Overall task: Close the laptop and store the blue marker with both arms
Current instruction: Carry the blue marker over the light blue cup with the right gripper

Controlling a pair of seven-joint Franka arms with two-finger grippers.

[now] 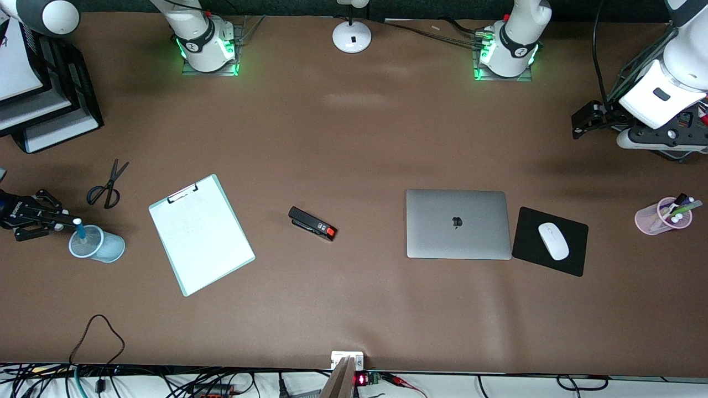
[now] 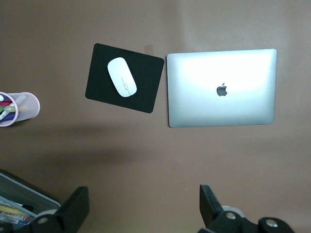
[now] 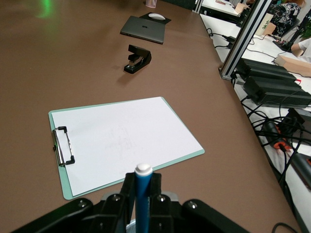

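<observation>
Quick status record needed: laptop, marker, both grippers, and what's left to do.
laptop: lid shut, flat on table beside the black mouse pad
blue marker: upright in right gripper, lower end in the pale blue cup
right gripper: shut on blue marker, over the cup
left gripper: open, empty, waiting toward the left arm's end of the table
remaining: release marker into cup

Matt metal laptop (image 1: 458, 224); smooth brown table (image 1: 354, 138).

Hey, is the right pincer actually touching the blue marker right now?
Touching. The right wrist view shows the right pincer shut on the blue marker, its fingers pressed against both sides of the barrel.
</observation>
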